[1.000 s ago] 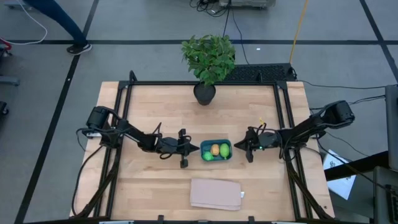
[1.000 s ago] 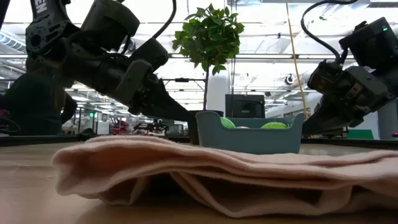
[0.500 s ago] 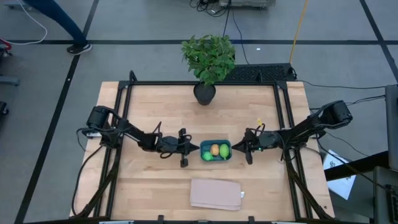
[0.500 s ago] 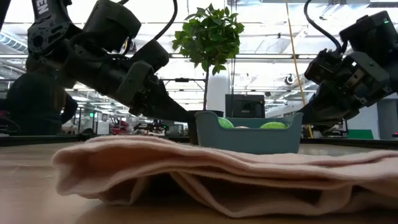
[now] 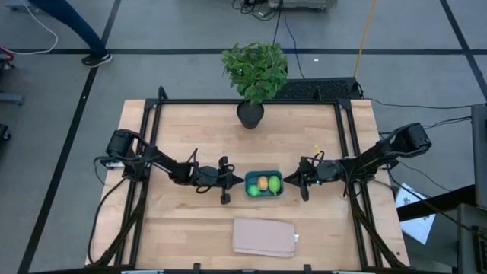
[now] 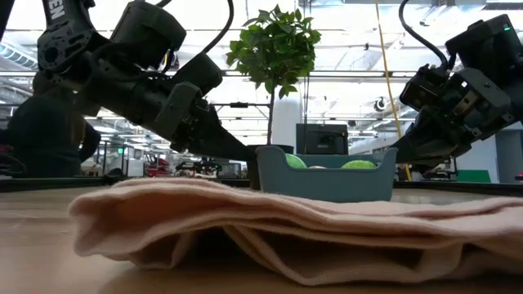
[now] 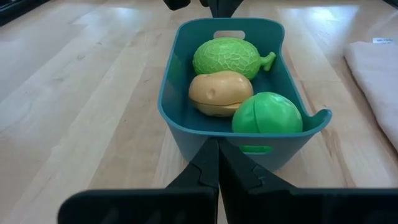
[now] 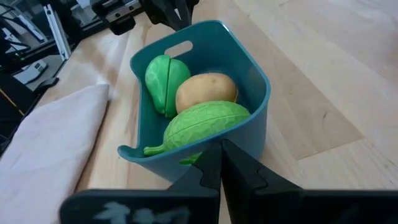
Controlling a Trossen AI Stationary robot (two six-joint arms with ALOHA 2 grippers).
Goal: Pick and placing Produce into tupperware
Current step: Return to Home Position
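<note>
- The teal tupperware (image 5: 264, 185) sits mid-surface (image 5: 190, 129), its long axis running left to right between the two arms, with one slotted short end facing each pincer.
- All three pieces of produce lie inside in a row along that axis. From the left arm's end they are a smooth green lime (image 7: 267, 114), a tan potato (image 7: 217, 93) and a textured green piece (image 7: 225, 57). The textured piece's stem points at the long wall on the cloth side.
- The left pincer (image 7: 216, 146) has its fingers pressed together and holds nothing. It is low, just off the container's near short wall (image 7: 193, 140).
- The right pincer (image 8: 219, 149) is likewise pressed together and empty, just off the opposite short end (image 8: 252, 134).
- Readable writing is scant. White letters "EN" show on the left arm's upper housing (image 6: 51, 10) in the low view. A small white tag (image 7: 384, 40) on the cloth cannot be read.
- The low view shows only the two green tops above the rim (image 6: 327, 155); whether the potato shows there I cannot tell. A folded tan cloth (image 6: 286, 229) fills that view's foreground.
- The high view alone sets the layout: the cloth (image 5: 264, 237) lies at the near edge, well apart from the container. A potted plant (image 5: 256, 72) stands at the far edge.
</note>
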